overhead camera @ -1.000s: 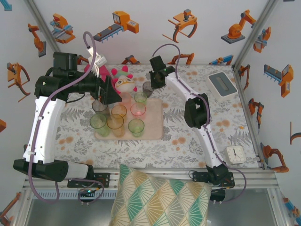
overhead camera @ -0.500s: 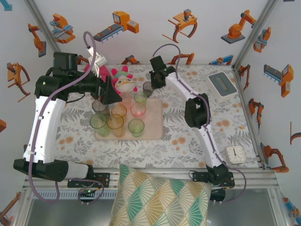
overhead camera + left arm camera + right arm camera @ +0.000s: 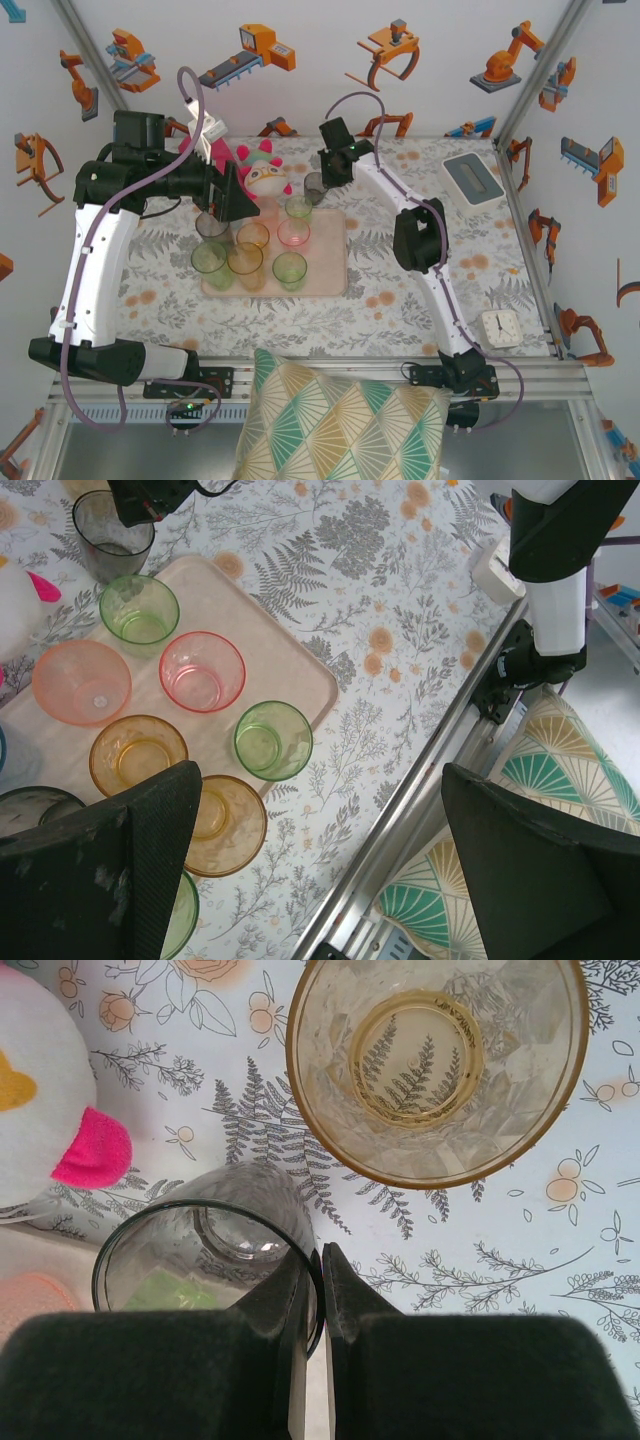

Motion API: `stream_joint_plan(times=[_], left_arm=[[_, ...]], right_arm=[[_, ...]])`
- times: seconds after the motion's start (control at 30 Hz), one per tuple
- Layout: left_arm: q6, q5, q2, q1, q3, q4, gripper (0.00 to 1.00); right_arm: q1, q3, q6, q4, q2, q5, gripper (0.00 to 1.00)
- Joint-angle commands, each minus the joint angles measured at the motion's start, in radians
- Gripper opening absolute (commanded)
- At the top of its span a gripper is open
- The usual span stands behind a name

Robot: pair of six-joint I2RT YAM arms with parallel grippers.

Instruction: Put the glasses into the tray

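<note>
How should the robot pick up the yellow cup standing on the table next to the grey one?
Probably by its rim, coming straight down from above. The yellow cup stands upright with its mouth open, so one finger can slip inside and one outside the wall, as the right gripper pinches the grey cup.

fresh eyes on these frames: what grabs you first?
A cluster of tinted tumblers fills the beige-pink tray, left of centre in the top view, with the left pincer wide open above it. Just past the tray's far edge, the right pincer pinches the rim of a smoky grey tumbler. An amber tumbler stands beside it on the floral cloth.
</note>
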Motion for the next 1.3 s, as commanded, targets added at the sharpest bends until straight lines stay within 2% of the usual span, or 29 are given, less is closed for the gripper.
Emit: stream_joint_plan(times=[0.0, 0.73, 1.27], left_arm=[[-0.011, 0.026, 0.0, 0.007, 0.028, 0.006, 0.97], [-0.01, 0.022, -0.009, 0.009, 0.029, 0.007, 0.97], [-0.001, -0.011, -0.032, 0.02, -0.002, 0.018, 0.97]], right_arm=[[-0.006, 0.026, 0.007, 0.004, -0.078, 0.001, 0.11], [-0.006, 0.011, -0.002, -0.016, -0.186, 0.011, 0.12], [-0.002, -0.345, -0.03, 0.007, -0.52, 0.026, 0.12]])
